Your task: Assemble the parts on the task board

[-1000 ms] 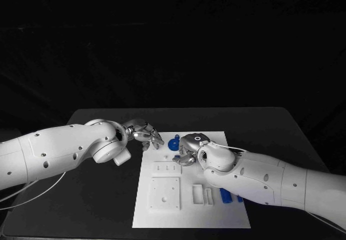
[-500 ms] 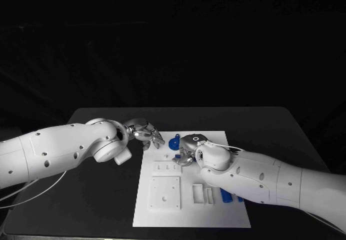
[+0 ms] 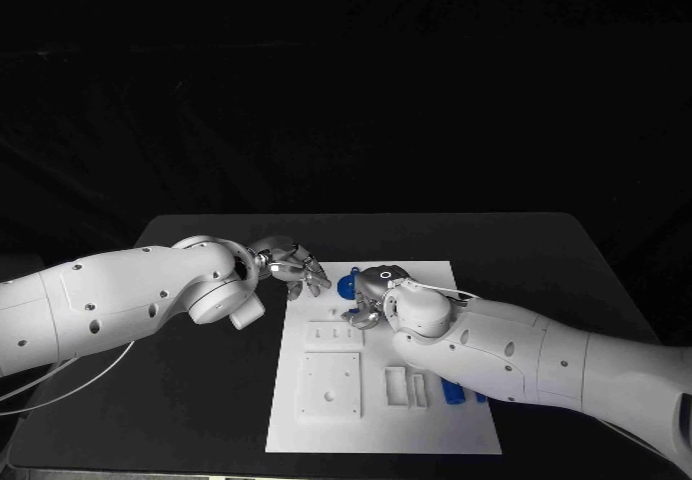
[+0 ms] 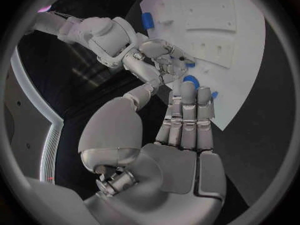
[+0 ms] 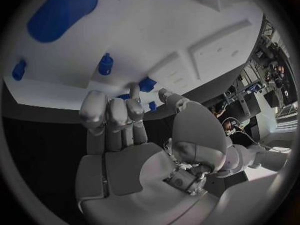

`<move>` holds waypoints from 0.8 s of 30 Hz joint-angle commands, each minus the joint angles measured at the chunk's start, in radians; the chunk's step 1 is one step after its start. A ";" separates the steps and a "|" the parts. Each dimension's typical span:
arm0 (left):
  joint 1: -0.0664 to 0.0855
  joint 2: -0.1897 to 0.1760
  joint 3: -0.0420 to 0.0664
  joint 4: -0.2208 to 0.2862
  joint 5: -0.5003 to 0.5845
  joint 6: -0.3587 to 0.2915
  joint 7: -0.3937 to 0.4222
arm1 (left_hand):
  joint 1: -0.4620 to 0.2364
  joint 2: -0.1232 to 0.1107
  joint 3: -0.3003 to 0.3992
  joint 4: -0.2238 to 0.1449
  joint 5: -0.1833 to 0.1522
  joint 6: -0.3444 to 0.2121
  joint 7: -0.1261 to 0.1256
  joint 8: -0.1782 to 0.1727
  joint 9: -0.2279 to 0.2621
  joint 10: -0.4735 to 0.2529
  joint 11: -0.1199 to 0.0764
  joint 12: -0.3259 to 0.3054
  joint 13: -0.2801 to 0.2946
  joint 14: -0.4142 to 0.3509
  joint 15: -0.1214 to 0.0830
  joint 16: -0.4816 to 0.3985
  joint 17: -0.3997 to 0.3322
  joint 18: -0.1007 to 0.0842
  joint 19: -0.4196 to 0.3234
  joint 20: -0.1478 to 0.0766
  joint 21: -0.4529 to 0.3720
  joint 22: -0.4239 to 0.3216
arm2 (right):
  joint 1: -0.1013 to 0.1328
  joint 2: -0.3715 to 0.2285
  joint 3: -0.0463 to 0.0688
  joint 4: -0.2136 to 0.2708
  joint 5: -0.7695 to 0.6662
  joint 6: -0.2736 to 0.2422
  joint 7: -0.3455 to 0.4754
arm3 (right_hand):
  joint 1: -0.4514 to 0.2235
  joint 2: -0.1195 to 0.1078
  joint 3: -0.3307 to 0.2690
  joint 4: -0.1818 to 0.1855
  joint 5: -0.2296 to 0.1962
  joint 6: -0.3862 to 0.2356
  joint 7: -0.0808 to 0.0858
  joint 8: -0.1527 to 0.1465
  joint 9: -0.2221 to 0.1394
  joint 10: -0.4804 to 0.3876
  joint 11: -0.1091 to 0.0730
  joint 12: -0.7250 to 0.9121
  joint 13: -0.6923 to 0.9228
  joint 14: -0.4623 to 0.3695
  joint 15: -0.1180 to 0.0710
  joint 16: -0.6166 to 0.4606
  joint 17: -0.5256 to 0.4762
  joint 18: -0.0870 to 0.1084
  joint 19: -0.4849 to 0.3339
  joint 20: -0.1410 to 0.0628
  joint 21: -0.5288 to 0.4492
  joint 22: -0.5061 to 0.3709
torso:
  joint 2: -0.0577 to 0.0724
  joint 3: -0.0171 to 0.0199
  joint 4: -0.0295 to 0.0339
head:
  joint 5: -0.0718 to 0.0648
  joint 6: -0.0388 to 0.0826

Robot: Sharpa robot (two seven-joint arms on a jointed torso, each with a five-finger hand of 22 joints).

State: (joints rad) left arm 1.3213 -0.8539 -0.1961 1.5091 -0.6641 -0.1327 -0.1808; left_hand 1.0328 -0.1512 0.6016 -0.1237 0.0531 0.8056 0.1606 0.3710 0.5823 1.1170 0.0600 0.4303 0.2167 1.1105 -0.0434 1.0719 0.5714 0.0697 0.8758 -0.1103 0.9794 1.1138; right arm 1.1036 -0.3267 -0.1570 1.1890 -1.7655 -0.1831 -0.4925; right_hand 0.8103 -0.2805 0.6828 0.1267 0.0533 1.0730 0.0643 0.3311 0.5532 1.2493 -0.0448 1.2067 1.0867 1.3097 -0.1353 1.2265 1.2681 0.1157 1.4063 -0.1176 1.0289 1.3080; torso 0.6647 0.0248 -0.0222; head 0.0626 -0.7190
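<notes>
left hand [image 3: 289, 268]: fingers apart, empty | right hand [image 3: 368, 300]: fingers curled

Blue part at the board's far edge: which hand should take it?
Probably right. The right hand hangs over the board right beside the blue part, fingers curled, holding nothing. The left hand hovers at the board's corner, slightly farther off.

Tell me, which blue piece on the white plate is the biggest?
The flat oval part, seen from the right wrist. It is broad and rounded, while the other blue parts, like the small peg beside it, are far smaller.
</notes>
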 commanded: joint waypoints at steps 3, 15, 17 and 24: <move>0.000 0.003 0.000 0.003 0.017 0.020 0.032 | 0.002 0.017 -0.006 0.000 -0.001 0.007 -0.001 0.005 -0.002 0.006 0.002 -0.004 0.002 0.000 -0.004 0.002 0.001 0.022 0.000 -0.033 -0.006 0.001 | -0.008 0.012 -0.002 -0.023 -0.045 0.013 -0.010 | 0.036 -0.006 -0.009 -0.029 -0.004 0.003 0.003 -0.005 -0.002 0.005 0.001 -0.006 0.000 0.004 0.000 0.002 -0.002 0.146 0.004 0.003 0.005 0.012 | 0.000 0.0005 0.0001 | -0.001 -0.001; 0.000 0.004 0.000 0.002 0.017 0.014 0.029 | 0.006 0.023 -0.006 -0.005 -0.001 0.005 -0.001 0.005 -0.005 0.005 0.002 -0.006 0.002 -0.001 -0.004 0.000 0.002 0.022 -0.001 -0.033 -0.008 0.002 | -0.013 0.029 -0.003 -0.045 -0.073 0.024 -0.006 | 0.129 -0.012 -0.040 -0.152 -0.004 -0.002 0.006 -0.013 -0.002 -0.004 0.004 -0.019 0.005 -0.007 0.004 -0.010 -0.005 0.145 -0.010 0.008 0.006 0.013 | 0.000 0.0014 0.0001 | 0.000 -0.004; 0.000 0.004 0.000 0.002 0.017 0.013 0.030 | 0.007 0.023 -0.006 -0.005 -0.001 0.005 -0.001 0.006 -0.006 0.005 0.002 -0.006 0.002 -0.001 -0.004 -0.001 0.002 0.021 -0.002 -0.033 -0.008 0.002 | -0.013 0.030 -0.003 -0.049 -0.074 0.018 -0.001 | 0.146 -0.012 -0.039 -0.178 -0.005 -0.003 0.007 -0.015 -0.003 -0.007 0.006 -0.023 0.005 -0.009 0.005 -0.012 -0.006 0.146 -0.012 0.010 0.006 0.012 | 0.000 0.0017 0.0000 | 0.001 -0.004; 0.000 0.003 0.000 0.002 0.017 0.013 0.029 | 0.009 0.023 -0.007 -0.008 -0.001 0.004 0.000 0.006 -0.007 0.005 0.002 -0.007 0.002 -0.001 -0.004 -0.001 0.002 0.021 -0.002 -0.033 -0.009 0.002 | -0.013 0.028 -0.004 -0.047 -0.077 0.006 0.004 | 0.205 -0.013 -0.029 -0.271 -0.005 -0.021 0.018 -0.029 -0.008 -0.044 0.016 -0.053 -0.014 -0.039 0.011 -0.039 -0.021 0.146 -0.029 0.017 -0.002 0.010 | 0.000 0.0023 -0.0020 | 0.002 -0.005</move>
State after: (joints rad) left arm 1.3213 -0.8520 -0.1962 1.5089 -0.6545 -0.1282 -0.1651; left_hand 1.0378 -0.1351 0.5987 -0.1266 0.0531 0.8051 0.1600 0.3710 0.5769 1.1185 0.0584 0.4303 0.2174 1.1104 -0.0433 1.0719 0.5722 0.0699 0.8774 -0.1086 0.9754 1.1146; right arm 1.0987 -0.2958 -0.1554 1.1448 -1.8289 -0.1978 -0.4915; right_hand 1.0052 -0.2906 0.6524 -0.1394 0.0534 1.0545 0.0751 0.3016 0.5427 1.2128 -0.0265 1.1583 1.0730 1.2778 -0.1226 1.1908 1.2478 0.1257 1.3806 -0.0999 1.0327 1.3077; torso 0.6646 0.0265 -0.0234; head 0.0643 -0.7238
